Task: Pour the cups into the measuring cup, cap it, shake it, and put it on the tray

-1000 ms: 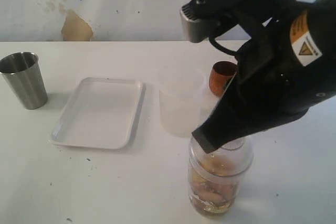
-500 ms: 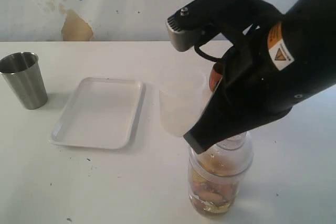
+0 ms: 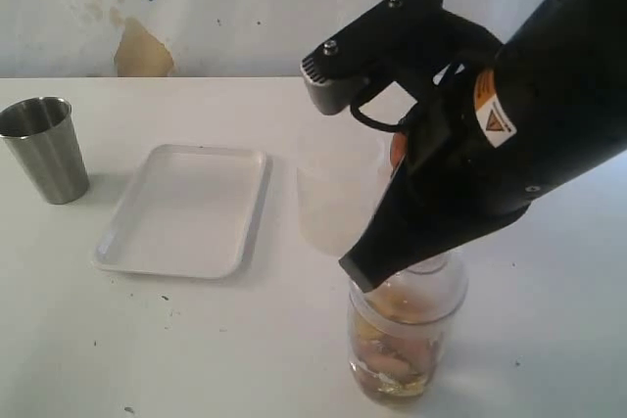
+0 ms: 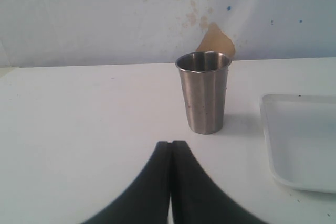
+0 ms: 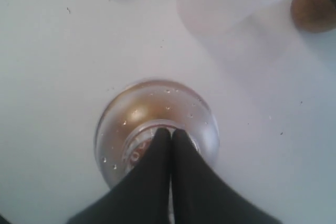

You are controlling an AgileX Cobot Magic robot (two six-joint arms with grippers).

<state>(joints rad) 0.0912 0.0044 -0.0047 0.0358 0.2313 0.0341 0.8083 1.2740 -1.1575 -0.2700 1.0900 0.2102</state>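
Right claw (image 3: 359, 277) closed, tips together over the domed cap (image 5: 131, 113), gripping nothing. The capped measuring cup (image 3: 397, 354) stands upright on the tabletop (image 3: 196, 340) directly beneath it, so the right arm is nearest. The tray (image 3: 186, 208) lies toward the left arm's side. Left claw (image 4: 170, 145) closed, empty.

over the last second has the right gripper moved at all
Yes. Judged against the tray in the exterior view, the right gripper has shifted a little to the left, toward the tray, and slightly lower.

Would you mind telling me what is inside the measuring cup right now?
The measuring cup holds amber liquid with pale pieces, under a clear domed lid. The right gripper covers the lid's middle.
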